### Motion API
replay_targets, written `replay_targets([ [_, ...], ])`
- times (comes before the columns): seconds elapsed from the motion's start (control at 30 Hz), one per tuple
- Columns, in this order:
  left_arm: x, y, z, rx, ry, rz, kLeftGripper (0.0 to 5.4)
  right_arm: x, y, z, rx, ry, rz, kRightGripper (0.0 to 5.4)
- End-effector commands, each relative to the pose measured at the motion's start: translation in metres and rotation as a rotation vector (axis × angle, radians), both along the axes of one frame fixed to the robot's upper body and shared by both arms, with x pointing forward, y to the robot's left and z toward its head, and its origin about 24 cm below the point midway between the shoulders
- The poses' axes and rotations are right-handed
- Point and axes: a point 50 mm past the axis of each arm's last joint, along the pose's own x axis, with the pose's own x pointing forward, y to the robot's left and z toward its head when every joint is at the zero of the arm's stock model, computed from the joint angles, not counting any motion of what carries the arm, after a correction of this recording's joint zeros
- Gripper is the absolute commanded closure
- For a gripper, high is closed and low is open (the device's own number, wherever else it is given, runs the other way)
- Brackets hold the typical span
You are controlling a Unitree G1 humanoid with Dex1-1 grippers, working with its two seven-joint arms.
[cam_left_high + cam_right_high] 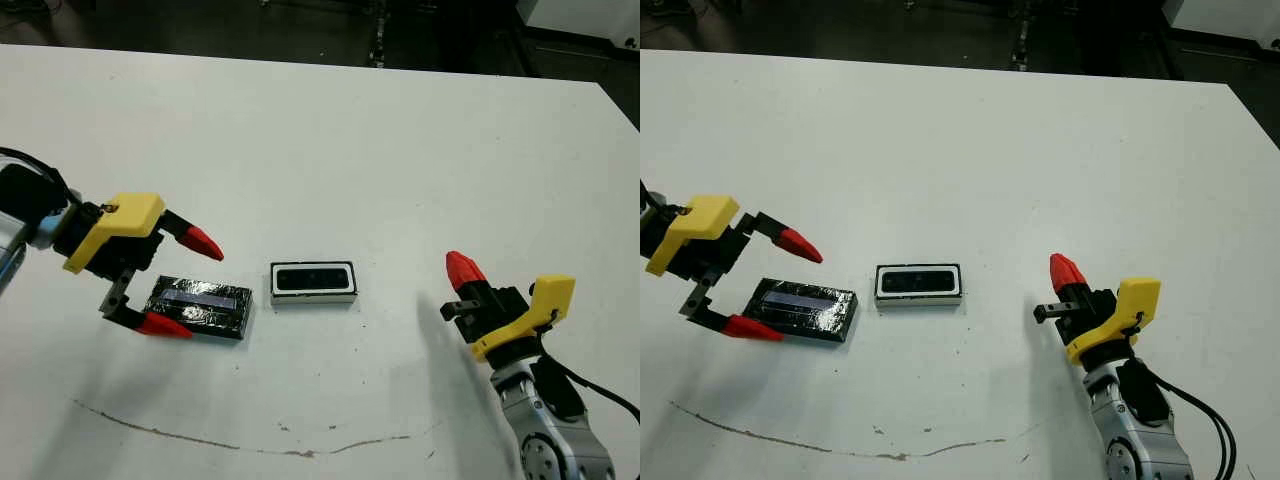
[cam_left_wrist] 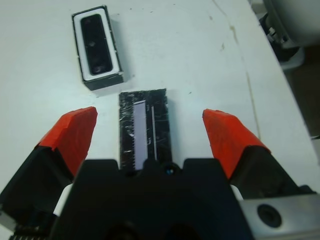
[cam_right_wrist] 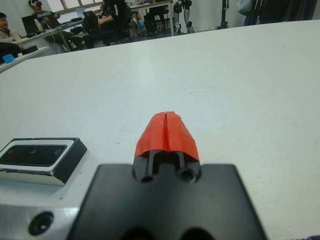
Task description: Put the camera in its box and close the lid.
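The box (image 1: 274,284) stands at the table's middle, and the black camera (image 1: 313,279) lies inside its white rim. To the left of the box, the foil-topped lid (image 1: 200,305) lies flat on the table. My left gripper (image 1: 185,284) is open, with one red finger on each side of the lid's left end and nothing held. The left wrist view shows the lid (image 2: 145,132) between the fingers (image 2: 75,130), with the box (image 2: 80,50) beyond. My right gripper (image 1: 462,268) is shut and empty, off to the right of the box.
A thin brown line (image 1: 250,445) runs across the table near its front edge. In the right wrist view, people (image 3: 10,25) sit at desks beyond the table's far edge.
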Motion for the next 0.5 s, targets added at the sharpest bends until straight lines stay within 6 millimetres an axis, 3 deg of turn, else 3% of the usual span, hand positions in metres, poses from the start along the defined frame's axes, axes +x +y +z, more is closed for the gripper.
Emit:
replay_targets([
  [0.03, -0.0013, 0.0031, -0.0066, -0.034, 0.026, -0.006, 0.0, -0.0027, -0.0034, -0.0027, -0.013, 0.016, -0.004, 5.39],
  [0.2, -0.0012, 0.0035, -0.01, 0.031, 0.045, 0.015, 0.0, -0.0028, -0.0036, -0.0036, -0.01, 0.016, 0.008, 5.39],
  [0.5, 0.0015, 0.0061, -0.0151, -0.033, -0.021, 0.001, 0.0, -0.0035, -0.0029, -0.0041, -0.018, 0.021, 0.011, 5.39],
])
